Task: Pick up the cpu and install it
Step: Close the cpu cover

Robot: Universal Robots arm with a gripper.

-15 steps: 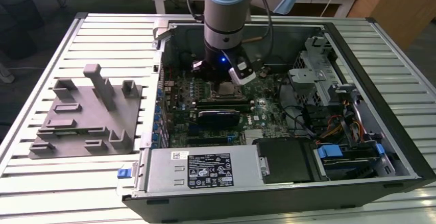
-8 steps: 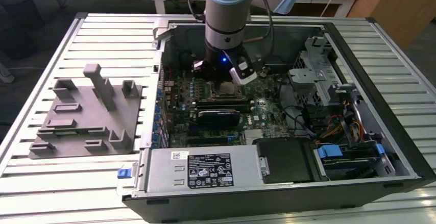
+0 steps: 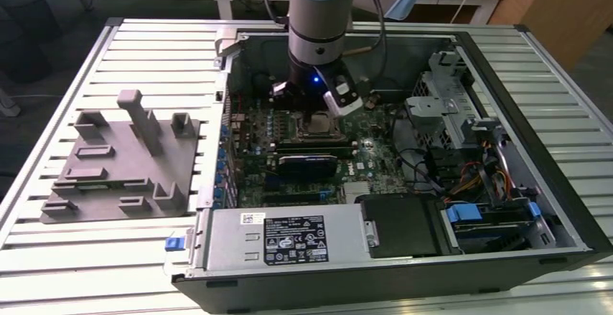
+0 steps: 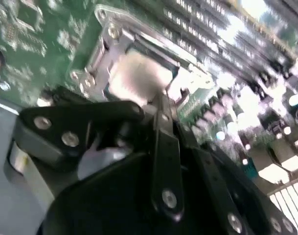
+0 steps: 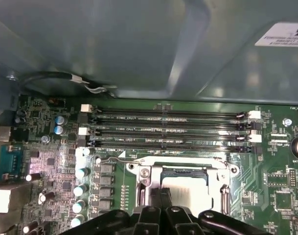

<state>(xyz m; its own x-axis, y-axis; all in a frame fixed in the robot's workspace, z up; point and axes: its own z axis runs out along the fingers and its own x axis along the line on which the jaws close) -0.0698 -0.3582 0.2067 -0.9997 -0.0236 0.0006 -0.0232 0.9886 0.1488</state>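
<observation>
CPU (image 5: 197, 191), pale silver square lying in socket (image 5: 145, 172), gripper (image 5: 161, 193) closed, empty, just above

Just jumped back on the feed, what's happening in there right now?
The arm reaches down into the open computer case, its claw right above the socket frame on the motherboard. The cpu lies flat inside that frame, directly below the claw. The claw does not have hold of it.
</observation>
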